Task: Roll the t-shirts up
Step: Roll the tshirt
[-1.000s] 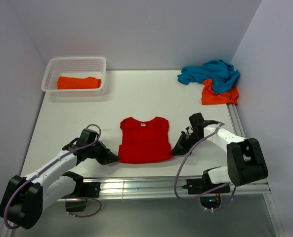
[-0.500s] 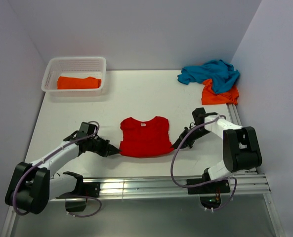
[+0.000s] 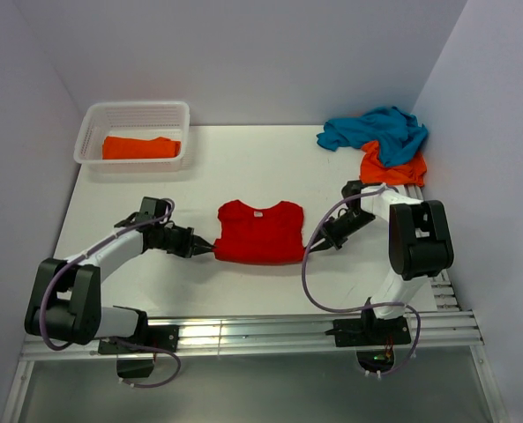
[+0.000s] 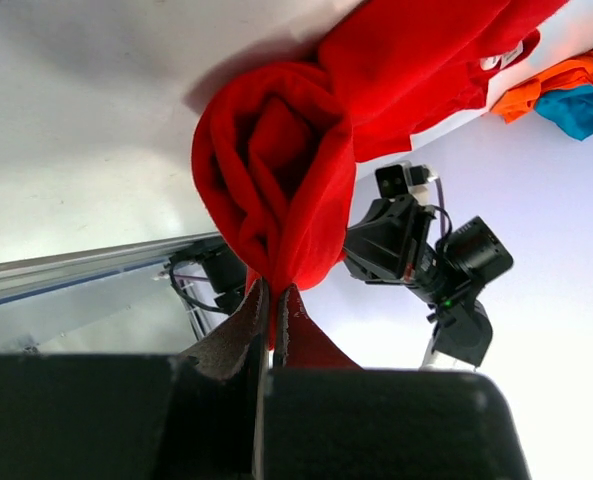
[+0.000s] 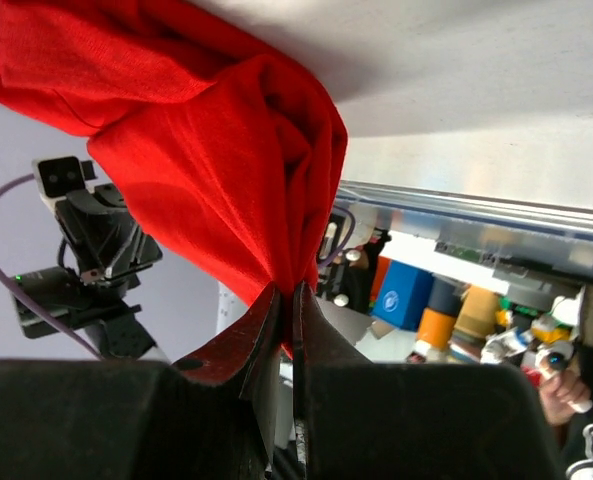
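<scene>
The red t-shirt point(image 3: 259, 233) lies near the middle of the counter point(image 3: 243, 172), collar toward the far edge and near hem gathered into a partial roll. The left end effector point(image 3: 208, 248) pinches the roll's left end and the right end effector point(image 3: 314, 244) its right end; both wrist views show red cloth clamped between the fingers. A folded orange t-shirt point(image 3: 139, 147) sits in the white basket point(image 3: 136, 105) at the far left corner. A teal t-shirt point(image 3: 380, 126) is heaped over a second orange t-shirt point(image 3: 392, 169) at the far right corner.
</scene>
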Tool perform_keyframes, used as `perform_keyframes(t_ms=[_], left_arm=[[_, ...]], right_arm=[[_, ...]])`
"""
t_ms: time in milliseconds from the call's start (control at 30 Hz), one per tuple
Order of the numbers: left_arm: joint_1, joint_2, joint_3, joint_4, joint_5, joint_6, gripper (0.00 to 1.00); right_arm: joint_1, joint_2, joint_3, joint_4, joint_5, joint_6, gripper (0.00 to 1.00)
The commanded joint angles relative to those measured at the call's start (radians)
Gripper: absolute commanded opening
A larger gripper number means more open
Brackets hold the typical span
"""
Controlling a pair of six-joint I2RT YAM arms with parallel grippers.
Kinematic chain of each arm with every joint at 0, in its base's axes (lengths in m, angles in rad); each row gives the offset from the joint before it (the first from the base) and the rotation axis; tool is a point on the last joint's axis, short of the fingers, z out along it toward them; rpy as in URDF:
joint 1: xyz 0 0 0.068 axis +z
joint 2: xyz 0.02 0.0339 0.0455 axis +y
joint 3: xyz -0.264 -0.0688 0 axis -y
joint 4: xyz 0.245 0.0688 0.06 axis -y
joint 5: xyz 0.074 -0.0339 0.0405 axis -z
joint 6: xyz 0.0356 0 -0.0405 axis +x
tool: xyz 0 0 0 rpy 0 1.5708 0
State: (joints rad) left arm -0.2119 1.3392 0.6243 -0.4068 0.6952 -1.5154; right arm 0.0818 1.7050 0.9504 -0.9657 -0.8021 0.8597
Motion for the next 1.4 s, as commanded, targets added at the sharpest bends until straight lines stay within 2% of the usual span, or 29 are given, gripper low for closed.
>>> perform_keyframes(t_ms=[0,233,467,800,1100,1200,1367], left_arm=[[0.008,0.021,0.034,0.031,0.027,-0.045,0.0],[0.008,0.089,0.146,-0.033,-0.002,-0.019,0.0],[0.008,0.08,0.06,0.1,0.0,-0.164,0.0],[0.012,0.173,0.12,0.129,-0.011,-0.241,0.0],[0.02,0.255,0.095,0.276,-0.045,-0.417,0.0],[0.026,0.302,0.112,0.313,-0.042,-0.43,0.0],[0.04,0.402,0.187,0.286,-0.04,-0.404,0.01]], right_arm=[[-0.027,0.033,0.031,-0.051,-0.025,0.025,0.0],[-0.043,0.061,0.071,-0.065,-0.019,0.032,0.0],[-0.073,0.09,0.065,-0.053,-0.025,0.075,0.0],[-0.112,0.156,0.128,-0.034,-0.022,0.17,0.0],[-0.134,0.232,0.195,0.001,-0.008,0.288,0.0],[-0.134,0.26,0.228,0.011,-0.006,0.318,0.0],[-0.134,0.324,0.303,-0.007,0.018,0.349,0.0]])
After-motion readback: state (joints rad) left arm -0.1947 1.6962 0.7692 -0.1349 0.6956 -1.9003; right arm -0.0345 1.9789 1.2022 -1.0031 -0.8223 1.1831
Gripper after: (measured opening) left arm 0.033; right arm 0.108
